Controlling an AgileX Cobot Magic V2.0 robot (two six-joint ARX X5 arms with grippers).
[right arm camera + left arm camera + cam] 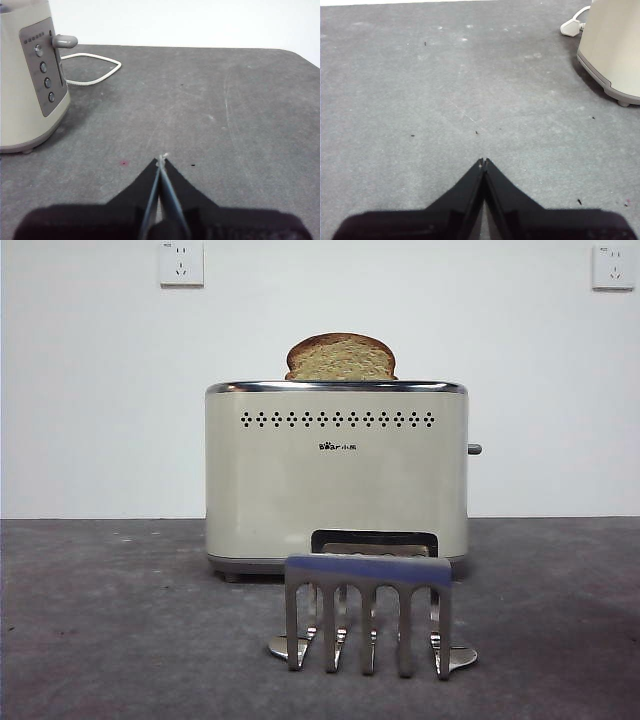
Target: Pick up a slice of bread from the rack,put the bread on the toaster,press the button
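Left end effector: I see its jaws pressed together, gripping nothing; it hangs over bare desk, with only a lower corner of the toaster in its view, well apart.
Rack: stands empty in front of the toaster, steel prongs pointing down; no slice left in it.
Slice of bread: upright in the toaster's top slot, domed crust showing above the chrome rim; its long axis runs along the toaster's length.
Toaster writing: a small dark logo below the row of holes; too small for me to read.
Button: the grey lever stub juts from the narrow end above a column of round control keys; it looks raised, so I judge pressing is the step left.
Right end effector: jaws together, empty; the lever end faces this arm, ahead and off to one side, near but not touching; I judge the right arm the nearer one for a downward push.
Cord: white, lies on the desk behind the toaster.
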